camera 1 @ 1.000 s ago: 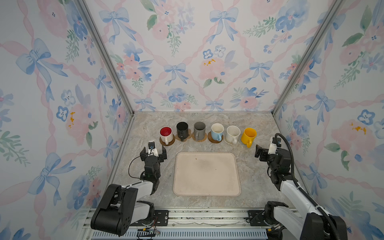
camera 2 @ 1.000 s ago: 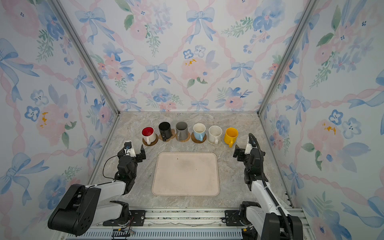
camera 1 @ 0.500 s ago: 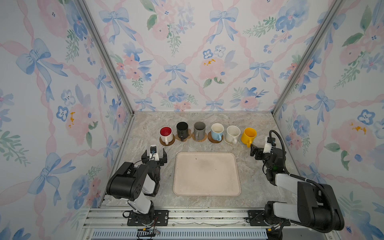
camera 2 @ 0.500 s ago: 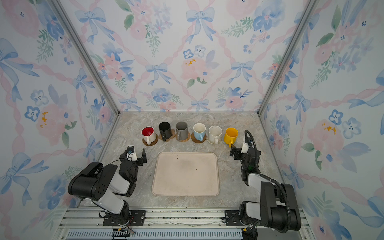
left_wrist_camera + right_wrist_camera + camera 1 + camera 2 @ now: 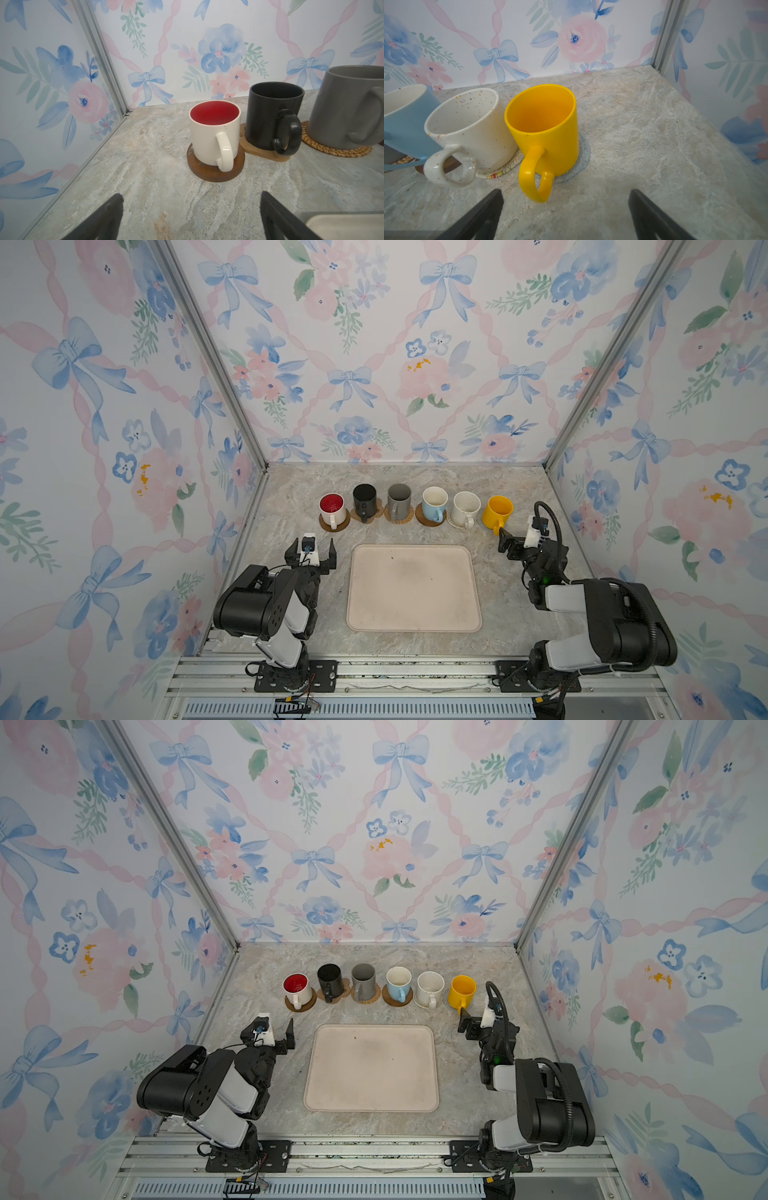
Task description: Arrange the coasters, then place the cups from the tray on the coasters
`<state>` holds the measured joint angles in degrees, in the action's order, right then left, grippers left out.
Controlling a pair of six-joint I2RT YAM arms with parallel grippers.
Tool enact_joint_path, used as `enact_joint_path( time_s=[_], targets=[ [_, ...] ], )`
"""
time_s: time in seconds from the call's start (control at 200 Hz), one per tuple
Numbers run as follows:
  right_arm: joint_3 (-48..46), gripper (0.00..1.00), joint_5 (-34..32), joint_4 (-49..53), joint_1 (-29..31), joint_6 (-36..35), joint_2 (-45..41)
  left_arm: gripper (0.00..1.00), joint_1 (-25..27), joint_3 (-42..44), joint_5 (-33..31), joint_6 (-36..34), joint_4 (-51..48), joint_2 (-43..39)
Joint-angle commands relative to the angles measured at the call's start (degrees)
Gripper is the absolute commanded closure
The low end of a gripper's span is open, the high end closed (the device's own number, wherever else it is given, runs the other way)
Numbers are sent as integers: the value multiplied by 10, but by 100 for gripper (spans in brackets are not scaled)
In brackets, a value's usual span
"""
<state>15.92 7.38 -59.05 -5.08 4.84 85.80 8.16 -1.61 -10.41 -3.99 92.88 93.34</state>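
Note:
Six cups stand in a row at the back, each on a coaster: white with red inside (image 5: pixel 332 508), black (image 5: pixel 365 497), grey (image 5: pixel 399 499), light blue (image 5: pixel 434 504), cream speckled (image 5: pixel 466 508), yellow (image 5: pixel 496 511). The beige tray (image 5: pixel 413 589) lies bare in front of them. My left gripper (image 5: pixel 311 549) (image 5: pixel 191 207) hangs open just short of the white cup's wooden disc (image 5: pixel 209 176). My right gripper (image 5: pixel 517 545) (image 5: pixel 564 203) is open beside the yellow cup's handle (image 5: pixel 533 178), holding nothing. A blue-grey woven coaster (image 5: pixel 581 160) shows under the yellow cup.
A paw-shaped coaster (image 5: pixel 257 151) and a rattan one (image 5: pixel 332 150) sit under the black and grey cups. Flowered walls close in the table on three sides, with metal corner posts (image 5: pixel 216 360). Both arm bases sit on the front rail (image 5: pixel 415 672).
Both arms have folded back, their elbows rising above the front rail. The grippers stay open and almost in place. The cups and the tray have not moved.

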Motion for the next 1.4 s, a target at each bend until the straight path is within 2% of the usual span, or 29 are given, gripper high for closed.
enact_joint_path(
  time_s=[0.0,0.04,0.115,0.225,0.705,1.395],
  targets=[
    [3,3,3,-51,16,-18,30,2,-3,9,43,-22,58,4],
    [13,3,9,-60,20,-17,44,2,-2,10,53,-26,58,4],
    [48,3,23,33,22,-33,30,2,-3,12,66,-31,58,3],
    [62,3,-19,66,51,-53,27,2,-3,14,66,-31,58,2],
    [62,3,-18,64,50,-51,29,2,-3,12,58,-29,58,3],
    [63,3,-18,64,50,-52,29,2,-3,22,79,-33,59,-5]
  ],
)
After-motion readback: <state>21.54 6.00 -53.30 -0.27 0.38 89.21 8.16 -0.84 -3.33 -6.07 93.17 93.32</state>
